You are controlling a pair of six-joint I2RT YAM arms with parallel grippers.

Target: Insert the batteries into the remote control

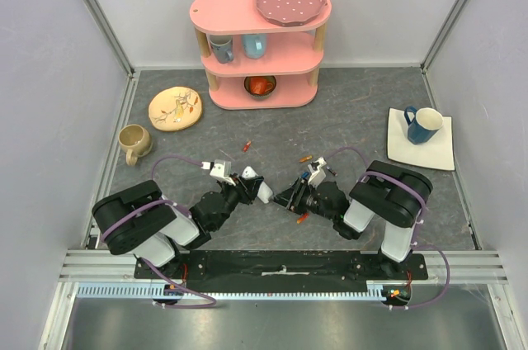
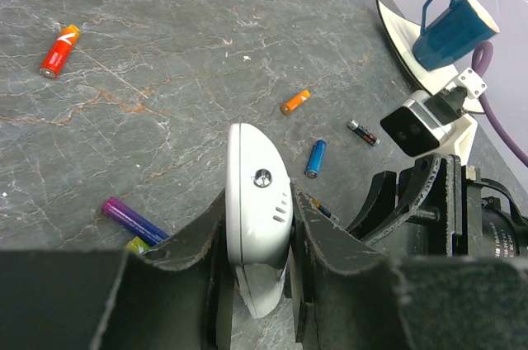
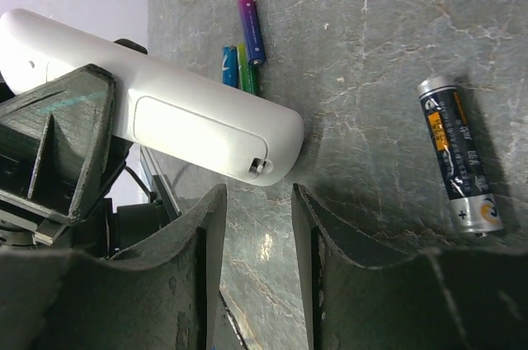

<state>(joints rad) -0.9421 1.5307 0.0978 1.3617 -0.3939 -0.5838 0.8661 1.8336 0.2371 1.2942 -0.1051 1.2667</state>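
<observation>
**Remote control gripped by the left fingers, with the right fingers apart just short of its end.**

The left fingers (image 2: 198, 243) are clamped on the white remote control (image 2: 257, 172) over the counter (image 2: 165, 119). The right fingers (image 3: 198, 259) stand apart with nothing between them, and the remote's rounded end lies just beyond their tips. The right wrist view shows the remote's closed rear cover (image 3: 194, 131), hidden from the left wrist, and a dark grey battery (image 3: 458, 156) nearby. The left wrist view adds an orange battery (image 2: 294, 101) and, farthest from the remote, an orange-red battery (image 2: 59, 51).
</observation>
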